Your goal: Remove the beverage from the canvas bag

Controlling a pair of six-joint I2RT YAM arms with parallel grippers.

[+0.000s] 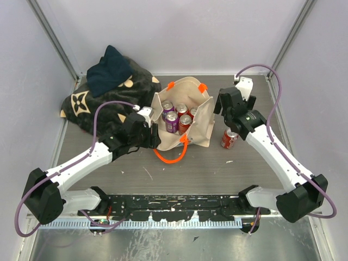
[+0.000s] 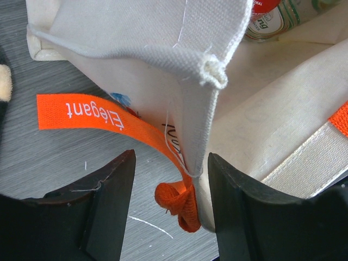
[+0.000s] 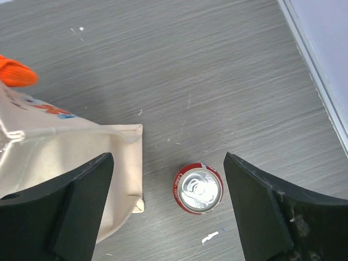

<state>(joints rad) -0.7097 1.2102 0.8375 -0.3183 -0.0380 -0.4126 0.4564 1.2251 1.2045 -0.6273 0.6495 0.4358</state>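
The beige canvas bag (image 1: pixel 200 117) with orange handles (image 1: pixel 173 157) stands open at the table's centre. Several cans stand in it, purple (image 1: pixel 172 121) and red (image 1: pixel 185 123). One red can (image 1: pixel 229 138) stands upright on the table just right of the bag. My left gripper (image 1: pixel 154 136) is at the bag's near left corner. In the left wrist view it (image 2: pixel 171 163) is open, its jaws either side of the bag's wall (image 2: pixel 196 114) and orange strap (image 2: pixel 109 115). My right gripper (image 1: pixel 227 111) is open and empty, above the red can (image 3: pixel 198 188), with the bag (image 3: pixel 60 149) on its left.
A dark floral blanket (image 1: pixel 87 106) with a navy cloth (image 1: pixel 110 69) on it lies at the back left, touching the bag's left side. Enclosure walls and a metal rail (image 3: pixel 315 65) border the table on the right. A black strip (image 1: pixel 174 206) runs along the near edge.
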